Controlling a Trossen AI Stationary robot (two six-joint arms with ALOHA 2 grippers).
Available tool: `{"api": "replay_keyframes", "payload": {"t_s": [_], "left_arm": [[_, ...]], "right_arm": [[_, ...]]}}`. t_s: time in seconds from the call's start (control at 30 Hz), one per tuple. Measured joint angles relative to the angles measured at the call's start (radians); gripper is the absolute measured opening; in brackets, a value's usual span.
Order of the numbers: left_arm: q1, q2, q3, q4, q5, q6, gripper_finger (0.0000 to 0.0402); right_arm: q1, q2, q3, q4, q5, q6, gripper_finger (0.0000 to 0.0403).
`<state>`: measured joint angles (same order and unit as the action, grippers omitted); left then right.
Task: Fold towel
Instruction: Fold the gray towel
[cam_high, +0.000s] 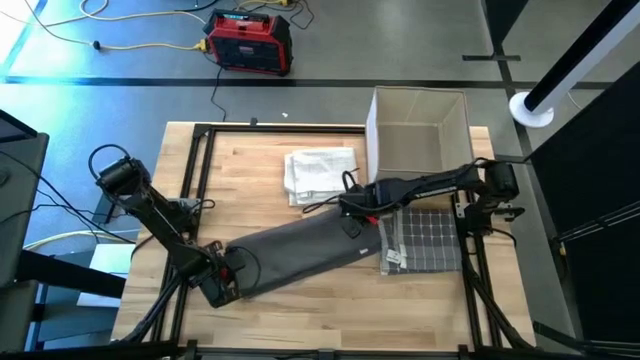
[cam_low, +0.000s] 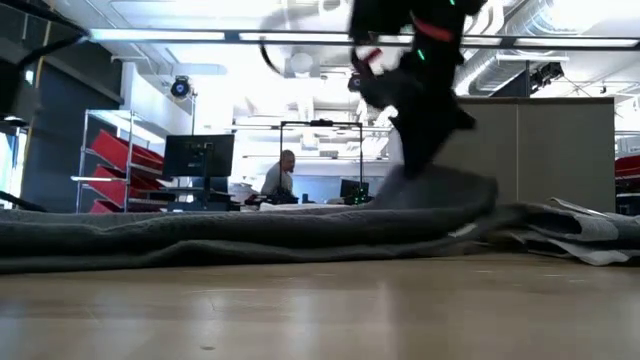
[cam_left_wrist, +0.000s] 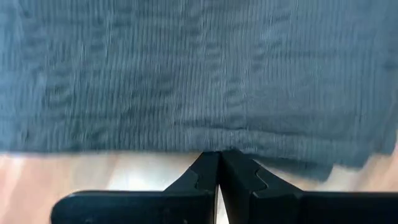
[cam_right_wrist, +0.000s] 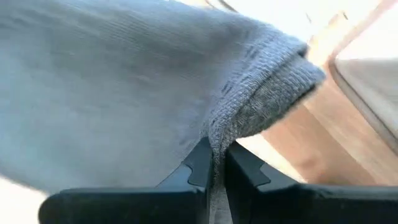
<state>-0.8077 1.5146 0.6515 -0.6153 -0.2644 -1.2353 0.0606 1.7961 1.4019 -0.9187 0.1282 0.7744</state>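
The towel (cam_high: 300, 250) is lying stretched out as a long dark grey band across the lower middle of the high view, running from lower left up toward the centre of the wooden surface (cam_high: 260, 160). It's looking ribbed and knit-like up close, with a thicker hemmed edge and a few soft wrinkles along its length. In the low view it's spreading as a flat, lumpy strip across nearly the whole width.

The left tool (cam_left_wrist: 219, 163) is sitting at the lower-left end of the towel, fingers pressed together right at the hem, pinching the towel's edge. The right tool (cam_right_wrist: 212, 163) is gripping the other end near the centre of the high view, fingers clamped on a bunched corner that's folding over itself.

Also lying around: a white cloth (cam_high: 320, 172) just above the towel, a checked cloth (cam_high: 425, 240) at the right, and a box (cam_high: 420, 125) in the upper right.
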Motion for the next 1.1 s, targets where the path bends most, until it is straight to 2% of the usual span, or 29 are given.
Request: {"api": "replay_keyframes", "payload": {"t_s": [0.17, 0.43, 0.57, 0.8, 0.9, 1.1], "left_arm": [[0.045, 0.005, -0.006, 0.071, -0.092, 0.098, 0.0000], [0.158, 0.011, -0.010, 0.232, -0.233, 0.279, 0.0000], [0.217, 0.011, -0.009, 0.329, -0.207, 0.393, 0.0000], [0.293, 0.016, -0.007, 0.443, -0.182, 0.507, 0.0000], [0.299, 0.017, -0.007, 0.440, -0.174, 0.513, 0.0000], [0.291, 0.031, -0.007, 0.440, -0.167, 0.514, 0.0000]], "right_arm": [[0.021, -0.002, 0.099, 0.048, -0.019, 0.010, 0.0014], [0.021, 0.042, 0.098, 0.375, -0.118, 0.064, 0.0014], [0.014, 0.120, 0.097, 0.541, -0.203, 0.083, 0.0014], [-0.002, 0.260, 0.096, 0.820, -0.392, 0.134, 0.0014], [-0.001, 0.283, 0.096, 0.884, -0.400, 0.159, 0.0014], [-0.002, 0.287, 0.096, 0.904, -0.388, 0.197, 0.0022]]}}
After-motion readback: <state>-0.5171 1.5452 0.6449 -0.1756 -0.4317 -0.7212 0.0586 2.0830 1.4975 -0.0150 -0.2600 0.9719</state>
